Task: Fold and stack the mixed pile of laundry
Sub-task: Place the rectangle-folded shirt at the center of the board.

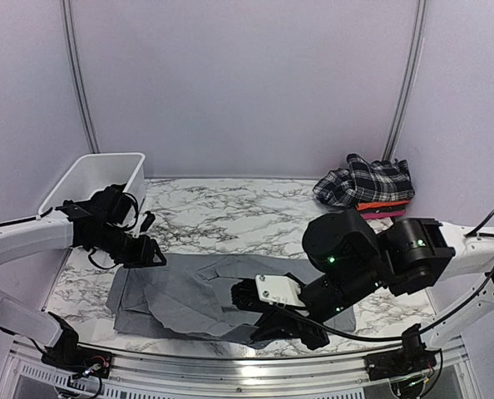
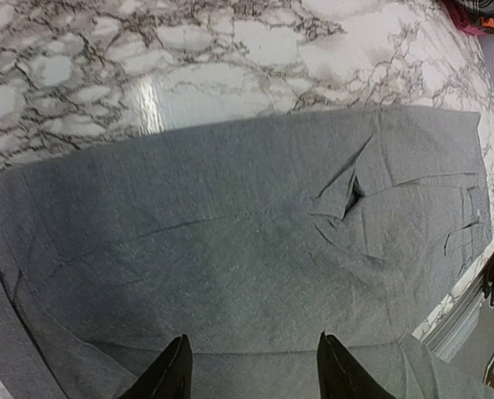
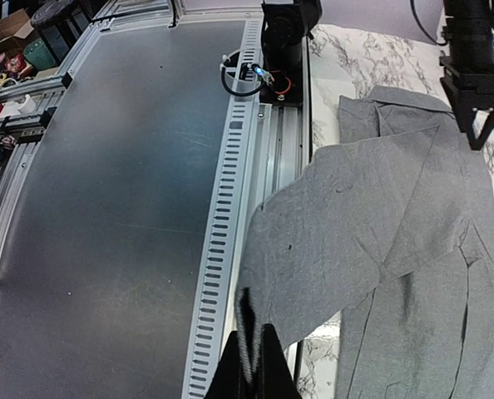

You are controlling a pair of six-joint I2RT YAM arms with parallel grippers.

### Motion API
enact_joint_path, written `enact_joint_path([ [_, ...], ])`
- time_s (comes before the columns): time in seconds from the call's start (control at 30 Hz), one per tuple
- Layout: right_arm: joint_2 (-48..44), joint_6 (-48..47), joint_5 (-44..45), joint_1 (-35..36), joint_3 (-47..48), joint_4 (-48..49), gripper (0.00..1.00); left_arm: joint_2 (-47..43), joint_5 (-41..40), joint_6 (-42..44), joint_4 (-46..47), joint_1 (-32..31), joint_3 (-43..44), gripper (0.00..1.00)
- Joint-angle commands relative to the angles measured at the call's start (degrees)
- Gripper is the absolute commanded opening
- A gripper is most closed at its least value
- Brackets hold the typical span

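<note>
Right pincer [image 3: 251, 357] is clamped on the near edge of the grey garment [image 1: 189, 295], apparently trousers, lying lengthwise left-to-right along the near edge of the surface [image 1: 230, 216], while the left pincer [image 2: 254, 349] hovers half-open and empty above its left end.

No text, label, brand or number can be read in any view. The cardboard box [image 3: 4, 27] and clutter at the far left edge of the right wrist view are too small and blurred to show any print. The grey garment [image 2: 255, 241] and white basket [image 1: 85, 179] show no legible mark.
</note>
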Motion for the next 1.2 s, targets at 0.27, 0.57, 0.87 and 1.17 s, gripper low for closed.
enact_joint_path([
  [0.27,-3.42,5.25,5.28,-2.61,-5.04,7.17,0.0,9.84,1.59,3.41,0.02,-3.55,-2.96,0.44],
  [0.57,7.84,-0.69,-0.63,-2.42,7.89,6.91,0.0,12.15,6.37,5.19,1.42,-6.29,9.01,0.42],
  [0.87,15.6,-4.03,-3.32,-3.6,23.62,4.8,0.0,19.15,8.82,7.17,2.6,-8.98,7.91,0.41],
  [1.17,14.96,-3.93,-3.29,-7.31,25.19,4.27,0.0,24.55,8.46,7.77,1.42,-10.29,6.23,0.44],
])
